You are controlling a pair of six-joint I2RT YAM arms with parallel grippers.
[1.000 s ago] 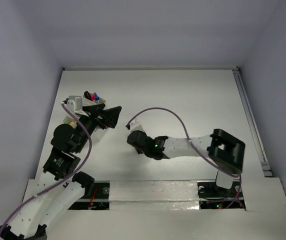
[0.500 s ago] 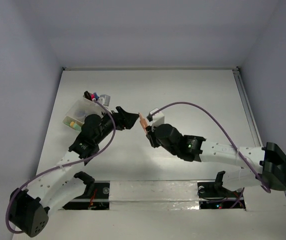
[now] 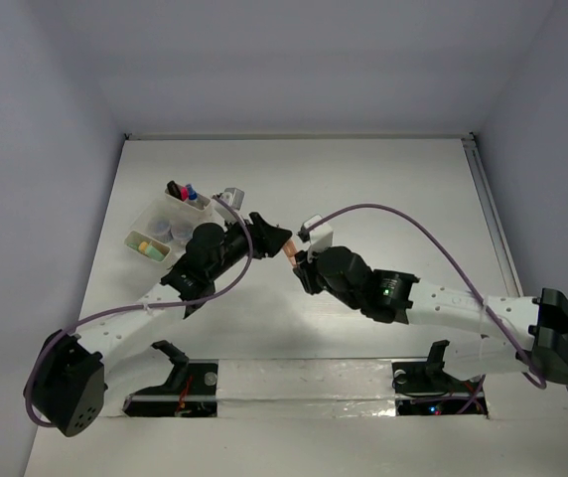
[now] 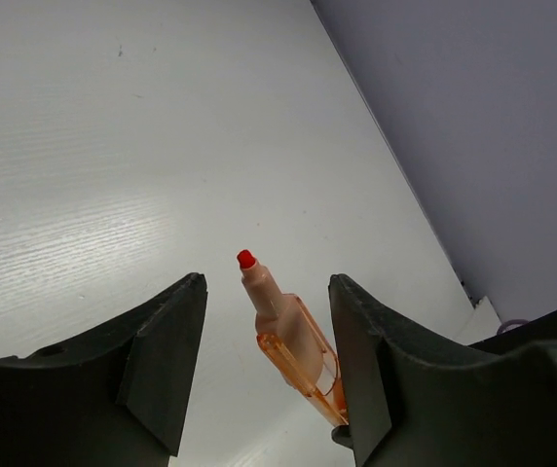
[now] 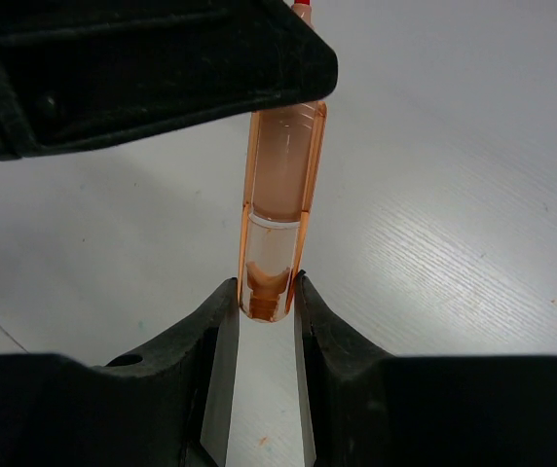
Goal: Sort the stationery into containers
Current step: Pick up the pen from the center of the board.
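The step in hand looks like a handover in mid-air: the orange highlighter [image 3: 286, 245] passes from the right gripper [image 3: 302, 262] to the left gripper [image 3: 267, 235] on its way into the containers [image 3: 155, 217]. The highlighter hangs above the counter [image 3: 383, 189], off to the right of the containers and apart from them, roughly level with their near edge in the top view.

The right gripper [image 5: 264, 292] is closed tight on the highlighter's tail end [image 5: 280, 195], so the body and red tip point out towards the other arm. The left gripper [image 4: 267, 292] stands about half open, one finger on either side of the highlighter [image 4: 288, 336]. The barrel lies nearer one finger, and I see no clear contact with either yet.

The next move, as I judge it, calls for the left gripper to pinch the barrel squarely before the right one lets go. Then it must carry the highlighter back to the containers, where other markers already stand at the far end.
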